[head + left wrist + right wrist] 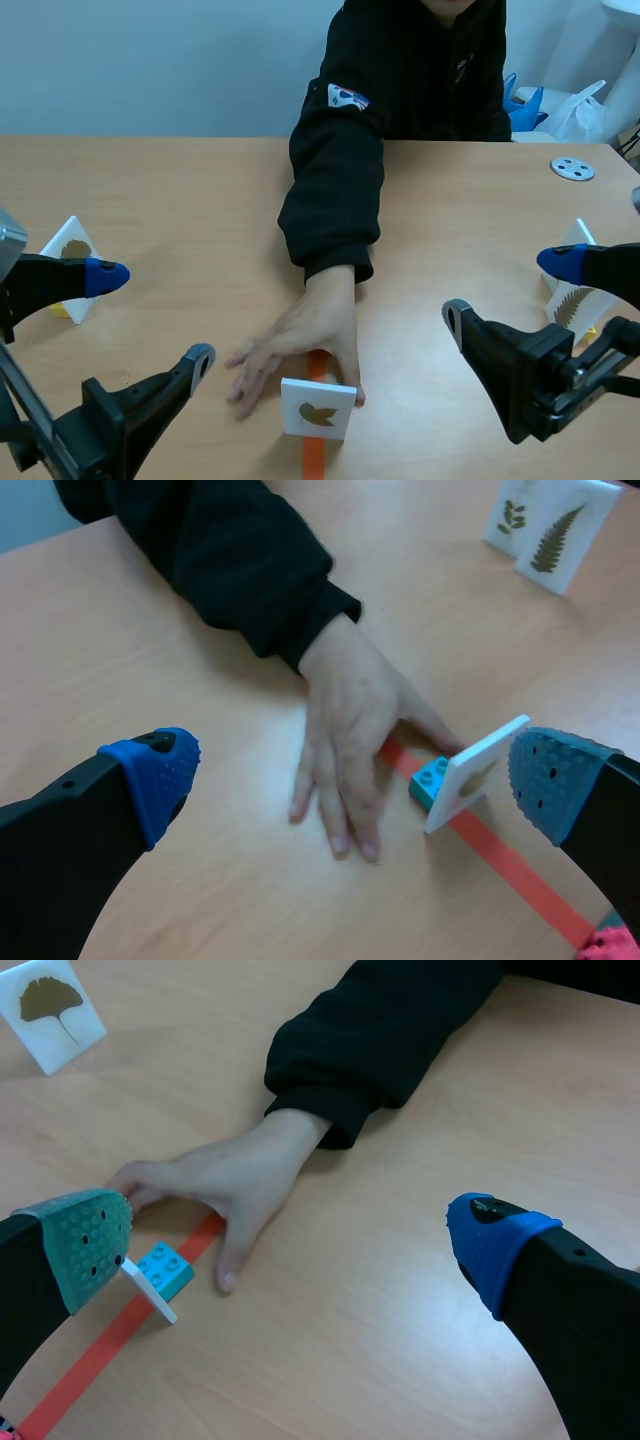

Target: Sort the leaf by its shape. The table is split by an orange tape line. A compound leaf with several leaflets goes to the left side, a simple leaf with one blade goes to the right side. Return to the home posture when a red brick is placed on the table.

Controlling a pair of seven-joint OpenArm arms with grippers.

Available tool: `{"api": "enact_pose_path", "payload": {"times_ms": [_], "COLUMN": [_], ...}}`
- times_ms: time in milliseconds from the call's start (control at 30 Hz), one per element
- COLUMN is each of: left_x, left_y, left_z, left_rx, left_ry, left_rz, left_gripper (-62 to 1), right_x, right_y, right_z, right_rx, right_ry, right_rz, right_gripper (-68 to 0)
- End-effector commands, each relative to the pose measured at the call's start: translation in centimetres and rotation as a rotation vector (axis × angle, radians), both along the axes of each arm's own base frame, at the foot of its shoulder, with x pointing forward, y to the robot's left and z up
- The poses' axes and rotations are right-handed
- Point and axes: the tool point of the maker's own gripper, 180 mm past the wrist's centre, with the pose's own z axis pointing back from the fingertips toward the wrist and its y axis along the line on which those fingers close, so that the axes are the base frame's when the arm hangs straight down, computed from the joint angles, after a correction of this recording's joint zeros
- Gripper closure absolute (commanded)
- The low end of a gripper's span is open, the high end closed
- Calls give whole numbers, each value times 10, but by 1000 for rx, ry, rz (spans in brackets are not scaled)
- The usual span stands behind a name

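Now: left jaws wide, holding nothing, left of tape line (314, 458). Also wide, right jaws, right of line. On line stands leaf card (318, 408), on teal brick (430, 780). Behind it person's hand (300, 345) lies flat on counter (180, 190) across line, thumb by card. Well left of line, ginkgo card (72, 252); well right, fern card (570, 303).

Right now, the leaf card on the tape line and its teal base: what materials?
Leaf card: stiff white board, matte, thick edge; possibly foam board or plastic. Teal base: likely moulded plastic brick, slightly glossy, studs on top.
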Motion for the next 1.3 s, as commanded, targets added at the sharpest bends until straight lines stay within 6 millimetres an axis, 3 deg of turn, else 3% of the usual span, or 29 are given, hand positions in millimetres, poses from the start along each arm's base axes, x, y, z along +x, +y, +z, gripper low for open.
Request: {"api": "enact_pose_path", "payload": {"times_ms": [0,233,667,900,1267], "left_x": [-1,-15,-11,-7,27], "left_y": [-5,-15,-12,-37,-75], "left_z": [6,-7,-63,-84,-109], "left_rx": [-17,31,32,-22,-71], "left_ry": [-14,9,74,93,56], "left_rz": [-25,-110,-115,-160,-195], "left_gripper": [-623,-623,-623,-623,-623], "right_x": [4,4,5,8,10], "right_y": [2,2,0,-10,-18], "right_z": [11,11,14,17,19], "right_rx": [8,8,9,-12,-29], "right_ry": [-36,-36,-49,-61,-70], "right_rz": [15,15,7,-16,-34], "right_gripper": [-679,-679,-679,-679,-679]}}
